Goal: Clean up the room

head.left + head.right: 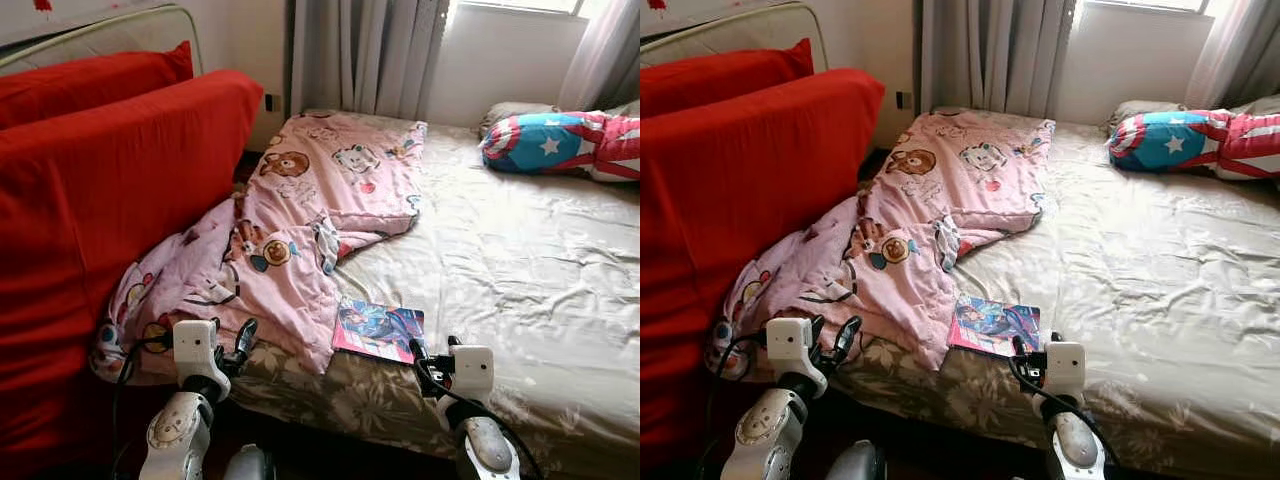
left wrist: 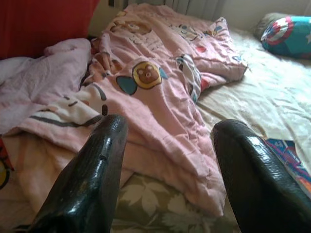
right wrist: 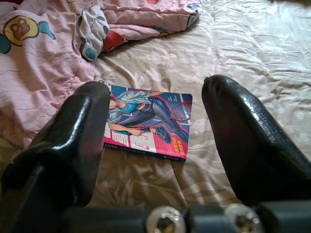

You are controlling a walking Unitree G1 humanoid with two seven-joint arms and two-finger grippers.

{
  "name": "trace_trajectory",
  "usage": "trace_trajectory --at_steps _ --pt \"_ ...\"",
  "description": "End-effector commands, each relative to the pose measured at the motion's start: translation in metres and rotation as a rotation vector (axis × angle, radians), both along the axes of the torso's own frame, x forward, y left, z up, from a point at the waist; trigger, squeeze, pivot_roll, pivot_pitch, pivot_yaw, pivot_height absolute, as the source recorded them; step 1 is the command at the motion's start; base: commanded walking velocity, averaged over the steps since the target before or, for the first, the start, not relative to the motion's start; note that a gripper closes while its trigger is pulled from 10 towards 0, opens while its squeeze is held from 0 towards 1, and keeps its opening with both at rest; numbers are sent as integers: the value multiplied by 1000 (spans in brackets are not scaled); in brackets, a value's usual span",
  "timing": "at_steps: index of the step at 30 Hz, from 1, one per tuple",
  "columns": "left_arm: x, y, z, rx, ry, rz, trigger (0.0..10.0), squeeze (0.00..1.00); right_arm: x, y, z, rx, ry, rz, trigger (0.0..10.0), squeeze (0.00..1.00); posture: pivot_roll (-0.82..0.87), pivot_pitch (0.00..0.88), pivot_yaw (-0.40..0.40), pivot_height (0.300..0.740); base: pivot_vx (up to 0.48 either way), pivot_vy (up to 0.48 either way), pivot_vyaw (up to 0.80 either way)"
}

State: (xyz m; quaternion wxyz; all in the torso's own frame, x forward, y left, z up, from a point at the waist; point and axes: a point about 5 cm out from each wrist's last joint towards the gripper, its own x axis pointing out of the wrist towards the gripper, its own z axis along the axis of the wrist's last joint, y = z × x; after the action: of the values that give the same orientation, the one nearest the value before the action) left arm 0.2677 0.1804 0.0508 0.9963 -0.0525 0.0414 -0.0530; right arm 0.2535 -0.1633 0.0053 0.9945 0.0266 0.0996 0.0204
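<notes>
left gripper [image 1: 242, 345]: mine, fingers spread wide, empty, at the near bed edge just short of the blanket's hanging corner.
right gripper [image 3: 155, 145]: mine, fingers spread apart, empty, lined up on the book and just short of it.
book [image 1: 378, 330]: colourful cover, lies flat on the sheet near the front edge of the bed; its left edge is touching or just under the blanket hem, can't tell which.
blanket [image 1: 300, 215]: pink with cartoon prints, rumpled, runs from the near left corner up the left side of the bed, lower end spilling over the edge toward the red sofa [image 1: 90, 190].
bed [image 1: 520, 270]: beige sheet, wrinkled, right half bare.
pillow [image 1: 545, 142]: blue-red with a star, far right by the window.
curtains [image 1: 365, 55]: grey, behind the head of the bed.
step, my guess: pick up the book first with the right gripper.
how to do it well: flat thin book on a soft sheet, so come in low, slide one finger under the free near edge, don't snag the blanket hem or pinch the sheet, close only once the cover is between the fingers.
</notes>
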Motion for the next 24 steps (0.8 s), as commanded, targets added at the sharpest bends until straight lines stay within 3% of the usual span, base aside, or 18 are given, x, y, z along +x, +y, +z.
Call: trace_trajectory --at_steps 1,24 --pt "2 -2 4 9 -9 -8 10000 0 1 -2 -2 -6 11 -5 10000 0 -18 9 -46 625 0 0 0" --pt "4 -3 3 39 -6 10 10000 0 4 1 -6 -14 36 4 10000 0 -16 0 -40 625 0 0 0"
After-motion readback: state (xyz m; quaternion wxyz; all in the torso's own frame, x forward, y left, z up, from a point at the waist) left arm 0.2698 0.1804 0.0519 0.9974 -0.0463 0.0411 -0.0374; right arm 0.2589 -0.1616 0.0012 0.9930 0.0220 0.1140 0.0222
